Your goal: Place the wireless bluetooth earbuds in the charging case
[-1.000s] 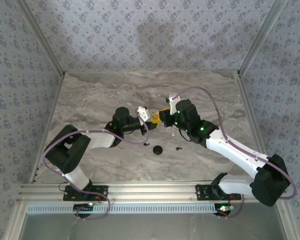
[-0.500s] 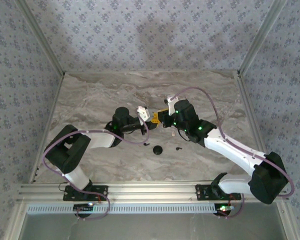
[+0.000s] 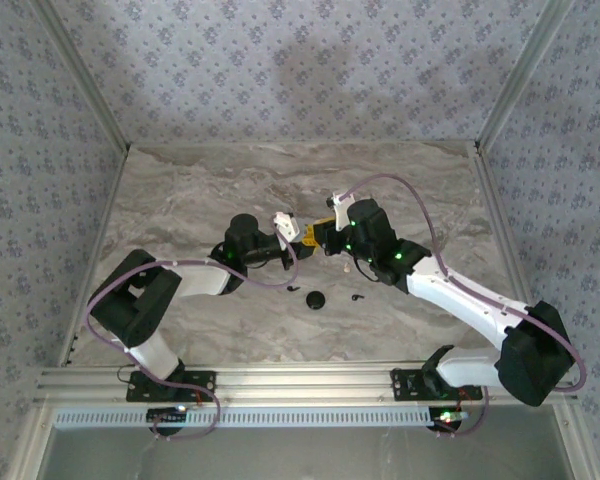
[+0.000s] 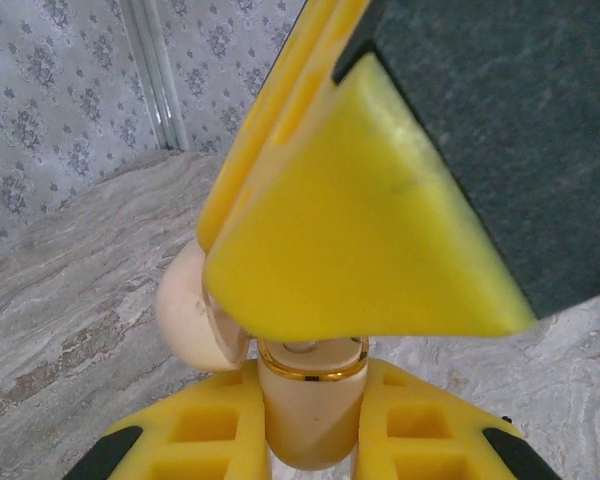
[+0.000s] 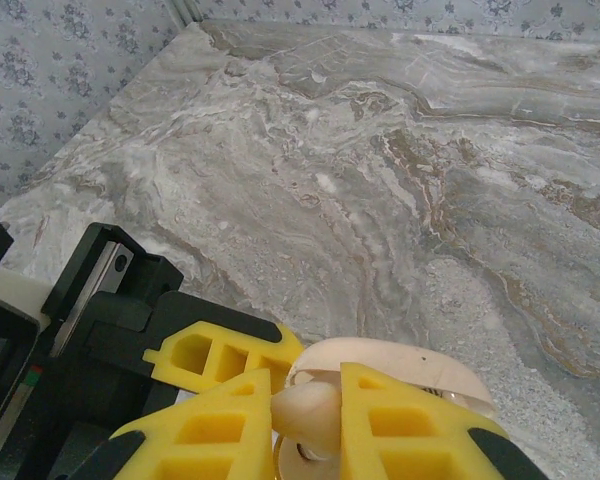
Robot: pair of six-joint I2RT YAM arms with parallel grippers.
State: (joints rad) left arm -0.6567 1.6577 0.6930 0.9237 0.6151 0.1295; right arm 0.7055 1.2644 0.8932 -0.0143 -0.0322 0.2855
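Left pincer point(image 3: 298, 236) at centre, clamped on the body of the cream case point(image 4: 308, 415) from either side. Case aloft between both pincers, gold-rimmed mouth turned toward the right pincer, lid swung aside. Right pincer point(image 3: 324, 240) holding a small cream earbud at the case's mouth. Nearer the bases, lying in a row on the surface point(image 3: 200, 190): small dark thing, black puck point(image 3: 315, 299), small dark thing. Both small things outside the case, too small to tell stem direction or long axis.
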